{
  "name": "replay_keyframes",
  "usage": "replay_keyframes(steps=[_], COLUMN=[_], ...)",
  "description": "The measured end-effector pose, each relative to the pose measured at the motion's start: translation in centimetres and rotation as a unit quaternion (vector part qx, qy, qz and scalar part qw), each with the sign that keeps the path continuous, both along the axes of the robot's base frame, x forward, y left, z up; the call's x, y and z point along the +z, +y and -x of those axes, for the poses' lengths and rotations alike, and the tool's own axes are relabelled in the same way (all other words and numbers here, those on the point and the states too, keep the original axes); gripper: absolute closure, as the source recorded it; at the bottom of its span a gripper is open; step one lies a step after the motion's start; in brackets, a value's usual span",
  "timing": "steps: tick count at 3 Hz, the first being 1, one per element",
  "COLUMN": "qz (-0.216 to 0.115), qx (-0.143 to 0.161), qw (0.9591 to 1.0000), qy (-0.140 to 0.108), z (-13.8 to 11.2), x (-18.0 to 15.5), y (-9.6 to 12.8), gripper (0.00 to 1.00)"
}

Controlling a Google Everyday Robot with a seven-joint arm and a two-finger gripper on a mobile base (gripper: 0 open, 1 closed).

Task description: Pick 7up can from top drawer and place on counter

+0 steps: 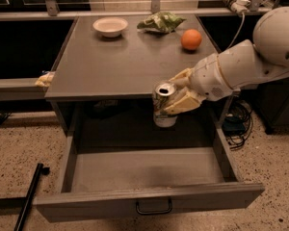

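Note:
My gripper is shut on the 7up can, a silvery can with green markings and a shiny top. It holds the can upright in the air above the open top drawer, right in front of the counter's front edge. The counter is the flat grey top of the cabinet. The drawer is pulled out, with a dark wire handle on its front panel. My white arm reaches in from the right.
On the counter's back edge stand a white bowl, a green crumpled bag and an orange. A black bar lies on the floor at left. Cables lie at right.

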State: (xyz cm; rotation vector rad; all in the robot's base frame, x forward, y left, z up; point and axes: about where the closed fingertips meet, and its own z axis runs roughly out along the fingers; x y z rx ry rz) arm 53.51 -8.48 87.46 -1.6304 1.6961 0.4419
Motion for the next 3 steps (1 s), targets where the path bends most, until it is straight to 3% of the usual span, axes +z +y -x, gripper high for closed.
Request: replay_keyframes(steps=[1, 2, 3], qz=[0.0, 0.0, 0.007], qx=[0.0, -0.014, -0.033], qw=[1.0, 0.9999, 0.9994], qy=[0.001, 0.001, 0.01], z=[0.0, -1.6, -4.8], x=[-0.2, 0.3, 1.6], y=[0.0, -0.2, -0.4], gripper=[1.0, 1.0, 1.0])
